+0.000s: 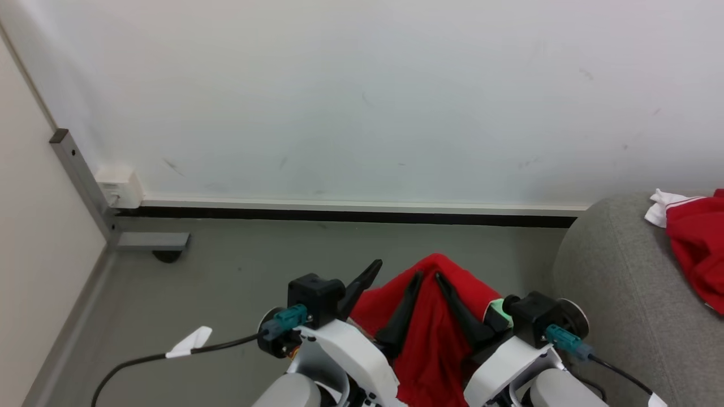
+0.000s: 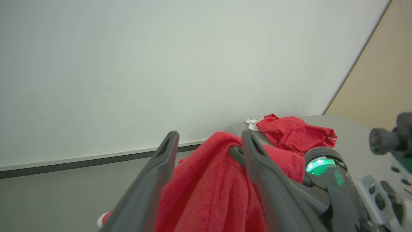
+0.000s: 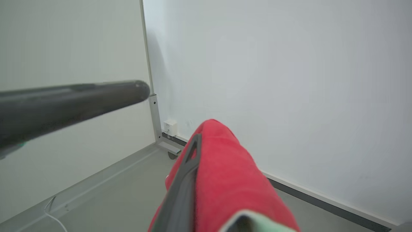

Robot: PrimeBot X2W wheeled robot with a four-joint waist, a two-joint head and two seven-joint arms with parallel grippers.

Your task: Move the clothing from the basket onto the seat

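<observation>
I count two bright red soft sportswear pieces, two long-fingered dark grippers and one large grey woven-fabric seat (image 1: 611,294). The first red piece (image 1: 430,345) hangs over the grey floor (image 1: 226,282) from my right gripper (image 1: 440,280), whose jaws are clenched on its peak. My left gripper (image 1: 397,270) stands spread wide beside it, the cloth draping loose between its fingers. The second red piece (image 1: 698,243), white-trimmed, lies on the seat, well apart to my right.

Left gripper (image 1: 397,270) jaws spread; right gripper (image 1: 437,275) clamped.
</observation>
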